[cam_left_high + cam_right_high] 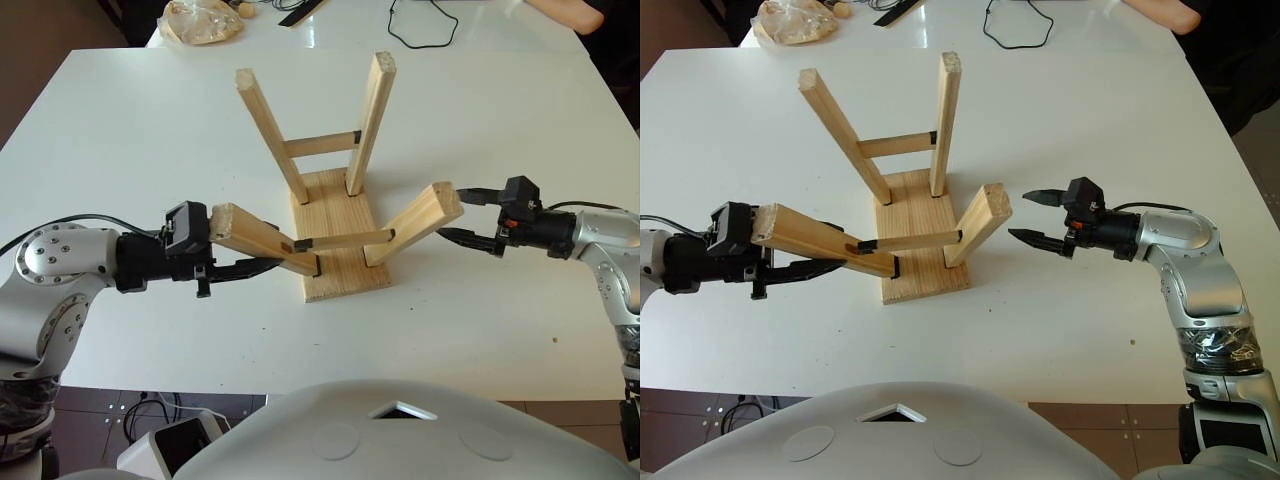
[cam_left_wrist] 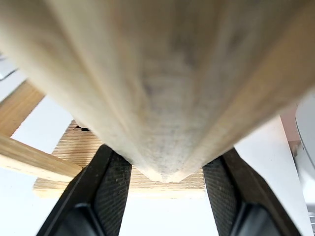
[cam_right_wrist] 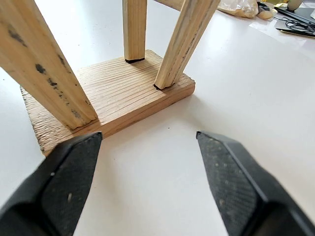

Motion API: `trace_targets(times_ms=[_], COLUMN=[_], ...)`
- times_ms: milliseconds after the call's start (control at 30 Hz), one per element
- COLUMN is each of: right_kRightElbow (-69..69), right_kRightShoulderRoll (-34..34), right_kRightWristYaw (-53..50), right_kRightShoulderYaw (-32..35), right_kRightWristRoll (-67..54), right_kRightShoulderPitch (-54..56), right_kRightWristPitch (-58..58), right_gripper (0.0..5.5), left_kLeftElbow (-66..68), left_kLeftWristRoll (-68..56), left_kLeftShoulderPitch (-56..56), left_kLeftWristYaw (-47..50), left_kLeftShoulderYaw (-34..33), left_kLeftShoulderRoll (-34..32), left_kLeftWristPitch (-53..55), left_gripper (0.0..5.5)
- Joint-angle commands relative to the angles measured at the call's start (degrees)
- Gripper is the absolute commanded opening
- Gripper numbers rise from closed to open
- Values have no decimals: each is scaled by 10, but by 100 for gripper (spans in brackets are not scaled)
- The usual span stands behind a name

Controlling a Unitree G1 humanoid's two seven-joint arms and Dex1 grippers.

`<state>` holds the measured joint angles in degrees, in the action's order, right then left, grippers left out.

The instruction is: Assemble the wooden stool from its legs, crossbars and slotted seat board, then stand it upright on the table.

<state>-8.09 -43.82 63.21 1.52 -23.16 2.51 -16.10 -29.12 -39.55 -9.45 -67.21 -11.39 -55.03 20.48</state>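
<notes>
**White table, stool seat-down, one leg in my left jaws**

Glossy white table (image 1: 120,130) under my head camera carries the stool upside down. Its rectangular, grooved seat board (image 1: 345,270) lies flat at the centre, with four square pale-wood legs standing in it. Two far legs (image 1: 372,120) rise splayed, joined by a thin far crossbar (image 1: 320,145). The near-left leg (image 1: 250,235) and near-right leg (image 1: 415,222) lean steeply outward, the slim, dark-ended near crossbar (image 1: 345,240) between them still out of the near-left leg's slot. My left gripper (image 1: 268,256) is clenched around the near-left leg, around its middle. My right gripper (image 1: 1023,215) hangs just beside the near-right leg's free end, jaws spread, not touching it. A crumpled bag (image 1: 200,20) and a black cable (image 1: 420,25) lie at the far edge.

From my left wrist, the leg's middle sits between my ribbed black pads (image 2: 110,191), with the seat board beyond.

From my right wrist, two matte black wedge-shaped fingertips (image 3: 231,167) stand wide apart over white tabletop. The board's ridged grain and the leg feet lie ahead.
</notes>
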Motion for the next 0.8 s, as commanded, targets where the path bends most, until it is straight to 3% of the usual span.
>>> trace_targets(times_ms=[33,400,800], right_kRightElbow=[-9,-9,-18], right_kRightShoulderRoll=[2,6,8], right_kRightWristYaw=[-4,-2,-4], right_kRightShoulderYaw=[1,-7,-13], right_kRightWristRoll=[-1,3,0], right_kRightShoulderPitch=[-5,0,1], right_kRightWristPitch=[-4,-3,-6], right_gripper=[352,352,352], left_kLeftElbow=[21,29,39], left_kLeftWristRoll=[29,122,96], left_kLeftShoulderPitch=[7,-25,-5], left_kLeftWristYaw=[-4,0,26], left_kLeftShoulderYaw=[27,104,116], left_kLeftShoulderRoll=[-14,-24,-18], left_kLeftWristPitch=[20,-41,-22], left_gripper=[207,205,204])
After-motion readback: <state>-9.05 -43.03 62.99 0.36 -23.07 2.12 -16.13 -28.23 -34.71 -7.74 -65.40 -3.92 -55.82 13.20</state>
